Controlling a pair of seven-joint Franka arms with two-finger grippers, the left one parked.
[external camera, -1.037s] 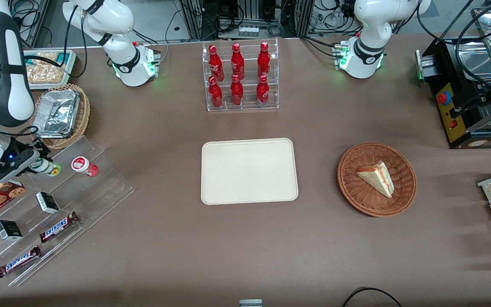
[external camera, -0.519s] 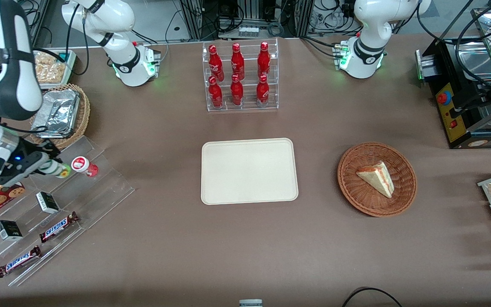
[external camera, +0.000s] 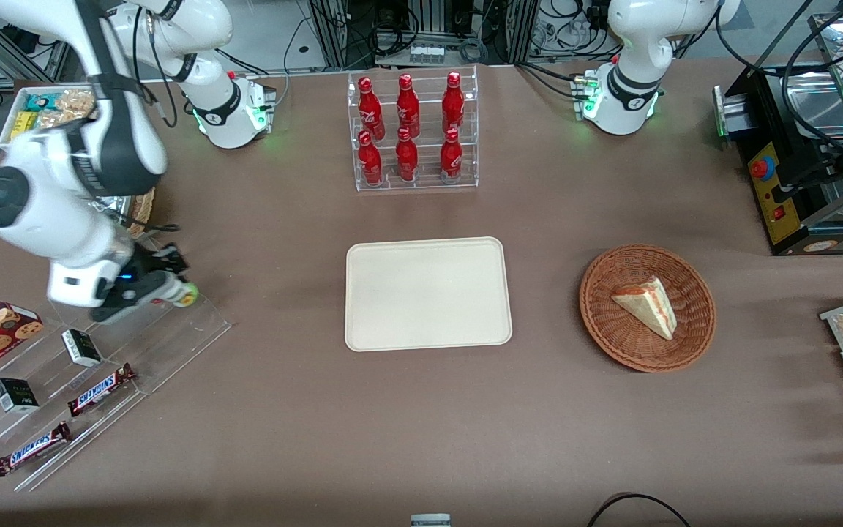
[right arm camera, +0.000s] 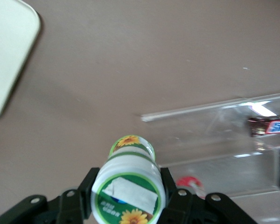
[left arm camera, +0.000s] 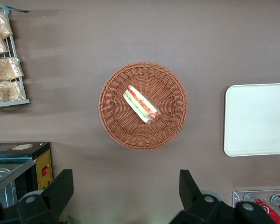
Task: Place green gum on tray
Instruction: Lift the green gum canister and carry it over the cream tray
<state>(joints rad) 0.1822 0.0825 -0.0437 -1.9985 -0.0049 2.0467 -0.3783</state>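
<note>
Above the clear acrylic step rack (external camera: pixel 136 329), the gripper (external camera: pixel 162 290) fingers clamp the green-yellow gum bottle (external camera: pixel 176 293); carry it level toward the cream rectangular tray (external camera: pixel 427 293), clearing its rim.

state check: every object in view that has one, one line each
gripper: shut on green gum, above the clear rack
green gum: held, lifted off the rack, lid on
tray: bare, nothing on it
wicker basket: holds one sandwich
cola bottles: upright in their stand, capped
</note>
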